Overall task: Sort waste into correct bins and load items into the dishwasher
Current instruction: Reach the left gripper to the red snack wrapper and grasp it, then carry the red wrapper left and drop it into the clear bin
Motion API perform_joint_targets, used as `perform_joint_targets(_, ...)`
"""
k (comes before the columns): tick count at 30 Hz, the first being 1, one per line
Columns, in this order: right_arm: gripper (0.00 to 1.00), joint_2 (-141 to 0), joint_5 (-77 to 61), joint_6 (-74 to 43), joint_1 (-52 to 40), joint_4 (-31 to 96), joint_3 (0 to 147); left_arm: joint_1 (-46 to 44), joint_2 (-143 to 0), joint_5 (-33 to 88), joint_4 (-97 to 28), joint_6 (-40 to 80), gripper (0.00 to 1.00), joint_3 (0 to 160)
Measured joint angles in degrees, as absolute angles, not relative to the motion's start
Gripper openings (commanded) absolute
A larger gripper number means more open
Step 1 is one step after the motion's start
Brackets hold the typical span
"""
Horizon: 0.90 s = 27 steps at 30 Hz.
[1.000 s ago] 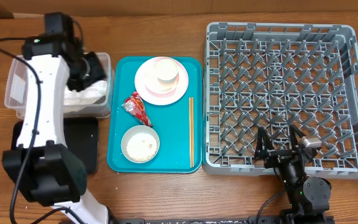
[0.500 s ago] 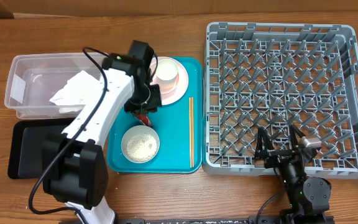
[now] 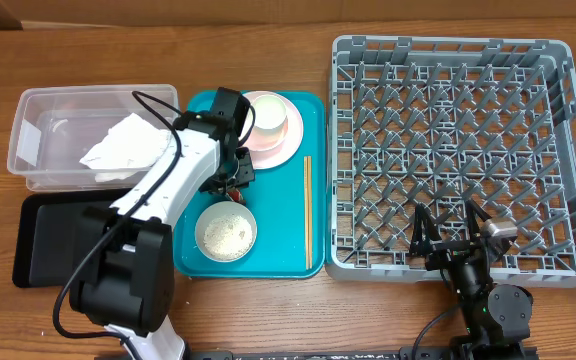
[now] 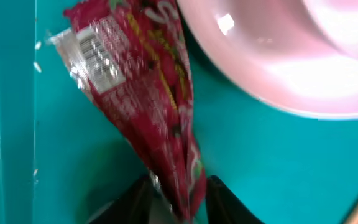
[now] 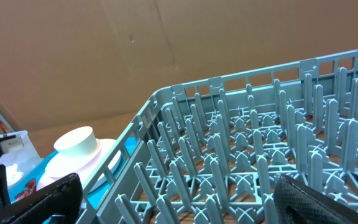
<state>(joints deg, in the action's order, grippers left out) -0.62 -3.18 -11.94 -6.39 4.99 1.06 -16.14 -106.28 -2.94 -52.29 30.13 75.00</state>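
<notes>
Left claw (image 4: 179,208): clenched on the lower end of the red snack wrapper (image 4: 135,106), over the teal tray (image 4: 260,162) beside the pink plate (image 4: 291,68).
Reason: probably an end pinch for binning.
Right claw (image 3: 448,236): released, parked at the dish rack (image 3: 448,48).

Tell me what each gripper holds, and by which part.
Left gripper pinches the red snack wrapper by its narrow end, opposite the barcode. Right gripper stands open, holding nothing.

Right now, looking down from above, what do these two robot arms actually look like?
The left arm has smooth white shells between chunky black joints, with a thin black cable looping alongside. The right arm is mostly black and compact; its tool has two slim dark fingers.
</notes>
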Motion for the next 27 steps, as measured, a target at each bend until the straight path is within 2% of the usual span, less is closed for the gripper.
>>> perform_joint_targets(9, 1.00, -0.6, -3.2, -11.9, -6.4, 5.0, 1.1, -16.1, -106.3, -3.9, -44.6, 31.4, 0.28, 68.6)
perform_joint_targets(11, 1.00, -0.6, -3.2, -12.0, -6.4, 5.0, 1.1, -16.1, -106.3, -3.9, -43.8, 31.4, 0.06, 68.6)
perform_joint_targets(12, 1.00, -0.6, -3.2, -12.0, -6.4, 5.0, 1.1, -16.1, -106.3, -3.9, -43.6, 31.2, 0.04, 68.6)
perform_joint_targets(19, 1.00, -0.6, -3.2, -12.0, -6.4, 5.0, 1.1, -16.1, -106.3, -4.2, -46.5, 31.2, 0.04, 70.2)
perform_joint_targets(27, 1.00, -0.6, -3.2, -12.0, -6.4, 5.0, 1.1, -13.8, -105.6, -5.7, -63.1, 28.1, 0.04, 99.0)
